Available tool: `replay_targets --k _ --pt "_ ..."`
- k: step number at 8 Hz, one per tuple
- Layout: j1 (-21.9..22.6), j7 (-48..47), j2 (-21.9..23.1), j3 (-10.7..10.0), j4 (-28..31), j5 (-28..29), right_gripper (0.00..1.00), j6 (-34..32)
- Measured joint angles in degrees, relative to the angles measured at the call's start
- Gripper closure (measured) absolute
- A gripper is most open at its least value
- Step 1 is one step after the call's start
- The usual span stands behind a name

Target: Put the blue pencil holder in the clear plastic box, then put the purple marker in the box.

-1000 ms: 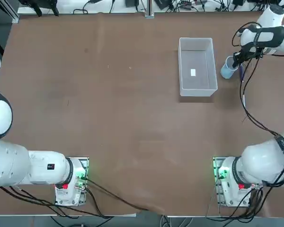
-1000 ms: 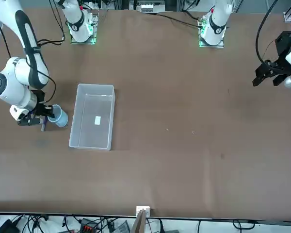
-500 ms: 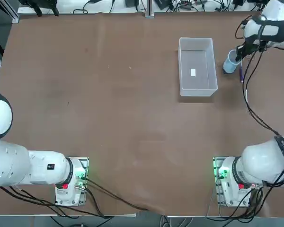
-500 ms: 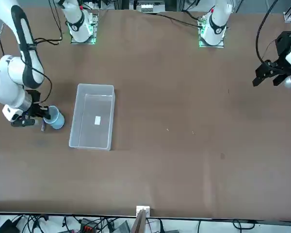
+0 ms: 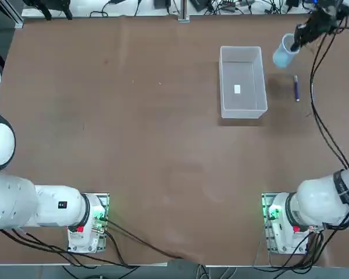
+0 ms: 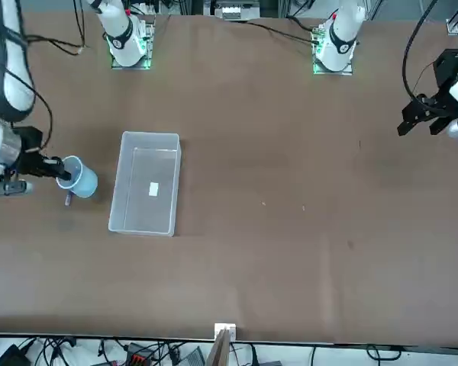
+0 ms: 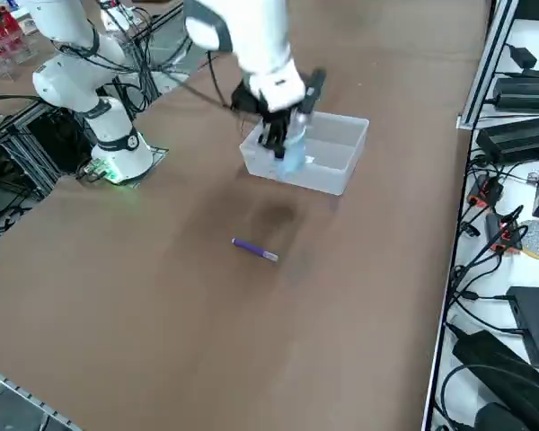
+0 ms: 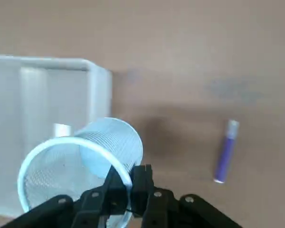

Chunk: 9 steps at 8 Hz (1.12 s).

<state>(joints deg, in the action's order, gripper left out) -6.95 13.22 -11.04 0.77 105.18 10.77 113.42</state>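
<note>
The right pincer (image 8: 126, 183) is clenched on the rim of the blue pencil holder (image 8: 80, 161), one finger inside the wall and one outside, and carries it tilted, clear of the worktop (image 5: 134, 128). In the top view the holder (image 5: 284, 52) hangs beside the clear plastic box (image 5: 241, 81), off its far corner on the robot's right, not yet over the opening. The wrist view shows a fine mesh wall, so the cup is probably light and fairly stiff but thin; a rim pinch like this one suits it, though it leaves the cup free to swing or twist, and a hard squeeze could dent the mesh. The box (image 7: 311, 153) looks light too, with low walls, and a knock from the cup could shove it. The purple marker (image 5: 296, 88) lies flat on the worktop, well apart from the box on its right side; being thin and round, it may roll, so a grasp across its middle seems best.
</note>
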Motion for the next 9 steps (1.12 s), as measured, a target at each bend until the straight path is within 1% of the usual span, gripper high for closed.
replay_targets --k 3,6,7,9 --pt "8.54 -9.06 -1.76 0.31 -0.04 0.59 0.94 1.29" --pt "17.92 -17.35 -5.28 0.52 0.35 0.60 0.94 5.65" --pt "20.13 -18.42 -6.76 0.52 0.90 0.59 0.94 7.90" --pt "22.56 -19.08 -9.46 0.52 2.66 0.54 0.94 12.12"
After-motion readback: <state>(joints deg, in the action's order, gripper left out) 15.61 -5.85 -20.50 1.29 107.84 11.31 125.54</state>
